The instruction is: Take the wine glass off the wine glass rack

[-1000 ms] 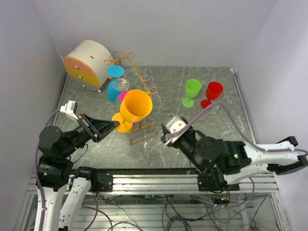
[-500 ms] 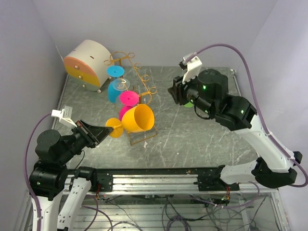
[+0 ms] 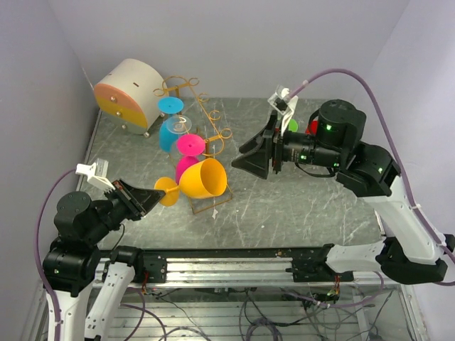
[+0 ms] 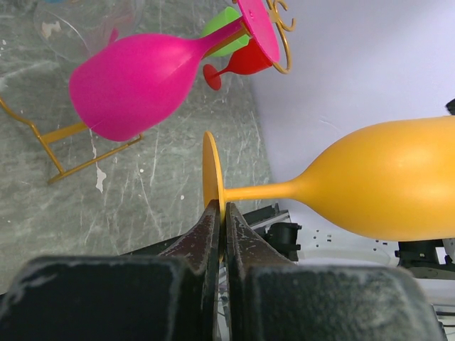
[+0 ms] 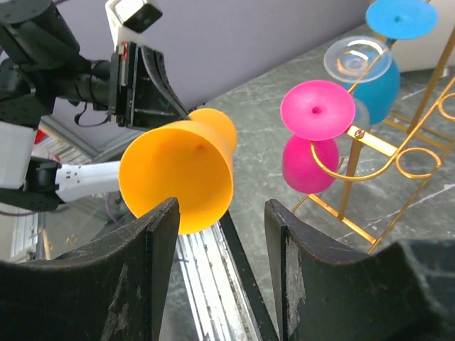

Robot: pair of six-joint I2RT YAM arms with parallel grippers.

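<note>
My left gripper [image 3: 153,195] is shut on the foot disc [image 4: 211,177] of an orange wine glass [image 3: 202,177]. It holds the glass on its side above the table, just in front of the gold wire rack [image 3: 213,131], clear of it. My right gripper [image 3: 249,160] is open, empty and raised. It points at the glass's open mouth [image 5: 178,177] from the right, a short way off. A pink glass [image 3: 186,153], a blue glass [image 3: 169,133] and a clear glass [image 3: 179,124] hang upside down on the rack.
A round white-and-orange drum box [image 3: 128,96] stands at the back left. A green glass [image 3: 288,125] and a red glass [image 3: 311,128] stand at the back right, mostly hidden behind my right arm. The rack's base frame [image 3: 213,207] lies under the orange glass.
The left gripper has lowered the orange glass a little. The right arm has risen from the front and swung its open gripper toward the glass.
</note>
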